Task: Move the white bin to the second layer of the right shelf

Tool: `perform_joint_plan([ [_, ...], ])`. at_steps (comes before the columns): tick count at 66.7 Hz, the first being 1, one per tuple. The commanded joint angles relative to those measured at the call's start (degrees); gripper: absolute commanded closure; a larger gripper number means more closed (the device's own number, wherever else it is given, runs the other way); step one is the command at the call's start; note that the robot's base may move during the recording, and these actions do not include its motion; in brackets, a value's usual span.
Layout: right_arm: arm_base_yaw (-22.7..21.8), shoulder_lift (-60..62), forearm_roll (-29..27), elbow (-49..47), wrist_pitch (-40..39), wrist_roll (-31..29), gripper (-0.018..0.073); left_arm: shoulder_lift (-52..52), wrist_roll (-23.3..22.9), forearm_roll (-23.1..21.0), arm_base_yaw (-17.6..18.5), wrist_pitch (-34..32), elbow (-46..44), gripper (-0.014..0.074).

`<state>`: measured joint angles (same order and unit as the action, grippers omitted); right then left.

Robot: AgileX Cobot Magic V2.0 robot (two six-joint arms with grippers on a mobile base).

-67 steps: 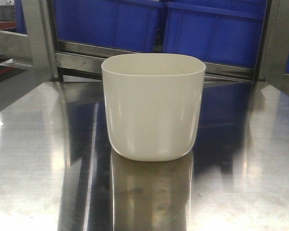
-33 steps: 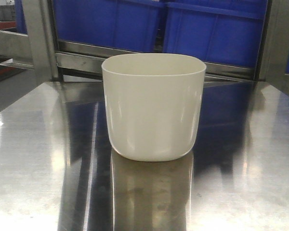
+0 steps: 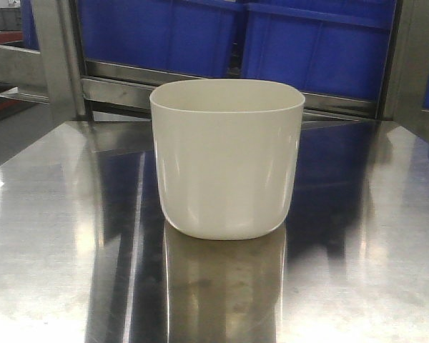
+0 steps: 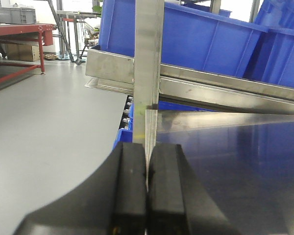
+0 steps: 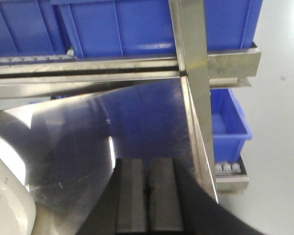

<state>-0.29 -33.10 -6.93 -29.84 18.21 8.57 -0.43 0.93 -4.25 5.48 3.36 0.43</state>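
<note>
bin not yet grasped — the reach comes first

the cream-white smooth plastic tub stands upright on the mirror-like steel tabletop, in front of rectangular blue plastic bins. i judge this the approach step: the jaws must spread and close in on its walls. the left gripper and right gripper are each clamped pad to pad — empty, touching nothing.

1. The white bin: plain glossy cream-white, with faint grey lettering on one wall.
2. The bench: bare silver steel, mirroring blue and cream.
3. The blue bins: solid deep blue.
4. The left gripper and right gripper: matte black jaws.
5. The floor: pale grey.
</note>
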Motion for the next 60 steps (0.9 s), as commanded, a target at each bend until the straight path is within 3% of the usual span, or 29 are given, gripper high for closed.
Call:
perform_joint_plan([
  [1,-0.33,-5.31,-0.08,-6.89,2.06,0.0,0.0503,-0.18,-0.56,-0.53,0.32,-4.93,2.11,0.0512],
  [15,-0.33,-17.52,-0.08,-20.07,19.09,-0.35,0.0499,-0.18,-0.56,-0.53,0.32,-4.93,2.11,0.0512],
  [20,0.27,-20.99,-0.08,-23.66,23.09,-3.92,0.0481,-0.18,-0.56,-0.53,0.32,-4.93,2.11,0.0512],
  [26,2.47,-23.38,-0.08,-26.35,23.27,-9.0,0.0356,-0.18,-0.56,-0.53,0.32,-4.93,2.11,0.0512],
  [34,6.79,-25.75,-0.08,-28.05,21.31,-9.99,0.0064,-0.18,-0.56,-0.53,0.32,-4.93,2.11,0.0512],
  [37,8.86,-26.79,-0.08,-28.36,20.99,-9.99,0.0019,-0.18,-0.56,-0.53,0.32,-4.93,2.11,0.0512],
  [60,18.36,-37.8,-3.77,-34.36,23.01,-9.99,0.002,-0.18,-0.56,-0.53,0.32,-4.93,2.11,0.0512],
])
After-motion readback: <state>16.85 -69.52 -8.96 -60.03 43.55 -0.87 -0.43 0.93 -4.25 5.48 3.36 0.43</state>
